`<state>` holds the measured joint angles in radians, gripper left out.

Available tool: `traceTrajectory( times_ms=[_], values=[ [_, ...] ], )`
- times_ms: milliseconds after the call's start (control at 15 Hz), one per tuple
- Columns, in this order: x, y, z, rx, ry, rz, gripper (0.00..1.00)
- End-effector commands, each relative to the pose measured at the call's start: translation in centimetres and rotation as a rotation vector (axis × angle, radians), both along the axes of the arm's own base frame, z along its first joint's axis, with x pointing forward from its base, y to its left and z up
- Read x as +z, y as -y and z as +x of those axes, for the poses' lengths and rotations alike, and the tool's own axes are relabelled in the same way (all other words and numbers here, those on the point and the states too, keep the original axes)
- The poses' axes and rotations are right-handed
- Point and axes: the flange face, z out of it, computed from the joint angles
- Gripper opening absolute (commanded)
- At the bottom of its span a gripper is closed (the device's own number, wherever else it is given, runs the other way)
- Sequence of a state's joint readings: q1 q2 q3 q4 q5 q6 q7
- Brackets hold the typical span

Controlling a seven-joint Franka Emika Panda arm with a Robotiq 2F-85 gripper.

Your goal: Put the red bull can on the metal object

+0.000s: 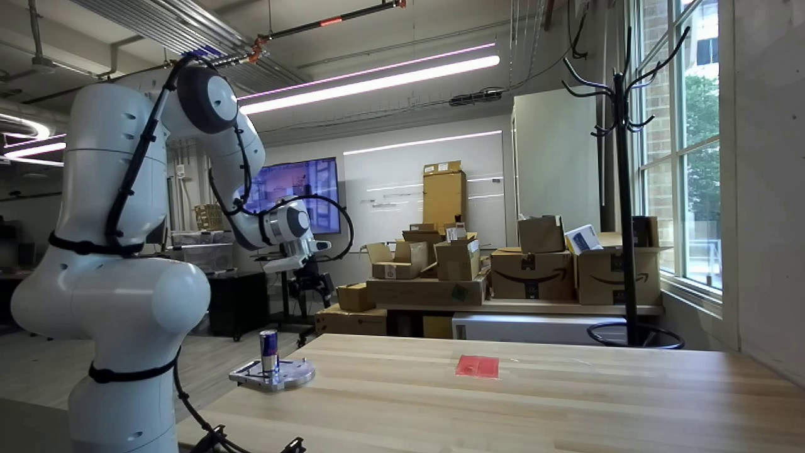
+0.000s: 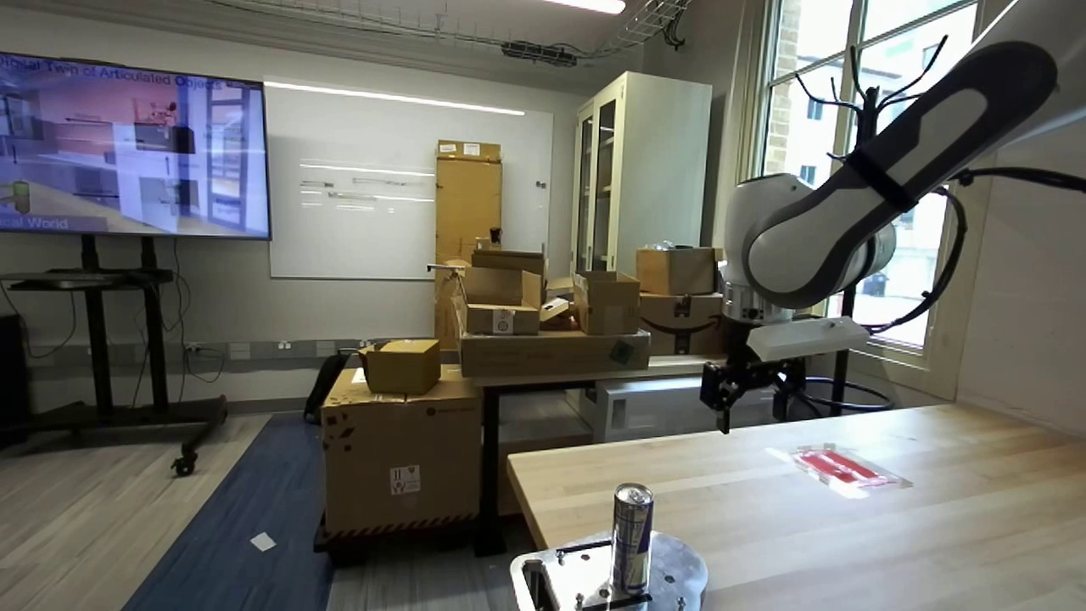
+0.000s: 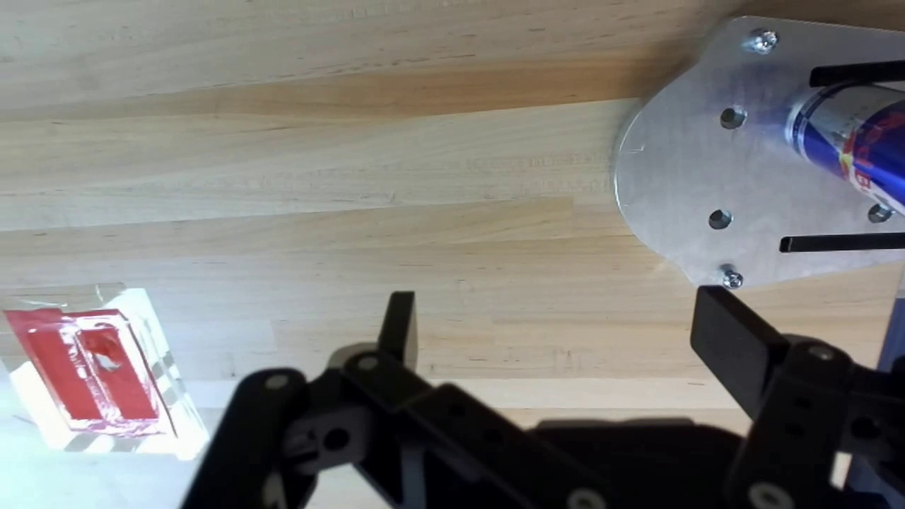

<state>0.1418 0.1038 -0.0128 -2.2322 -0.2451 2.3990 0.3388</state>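
In the wrist view, the black gripper spreads its two blocky fingers wide, with the pale, grained wood tabletop showing between them and nothing in their hold. At the right edge, partly out of view, a glossy blue-and-silver Red Bull can stands on the metal object, a flat, silvery-grey plate with a rounded end, drilled holes, bright screws and two black strips. A flat red item, shiny and creased like plastic film, lies well apart from both.

In an exterior view, the smooth white robot arm, banded with black straps, bends in a high arch; the can, a slim cylinder, stands upright on the low metal object at the tabletop's edge. A black coat rack with curved hooks stands beside a tall window.

In an exterior view, matte brown cardboard boxes are piled beyond the tabletop. The gripper hangs above the wood, well apart from the can, whose silver rim catches the light as it stands upright on the metal object.
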Motion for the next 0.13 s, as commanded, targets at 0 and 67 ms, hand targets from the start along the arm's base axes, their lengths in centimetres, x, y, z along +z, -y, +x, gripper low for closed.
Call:
traceTrajectory(
  times_ms=[0,67],
  values=[
    [0.05,0.01,0.02,0.000,-0.001,0.000,1.00],
    [0.05,0.01,0.02,0.000,-0.001,0.000,1.00]
  ],
)
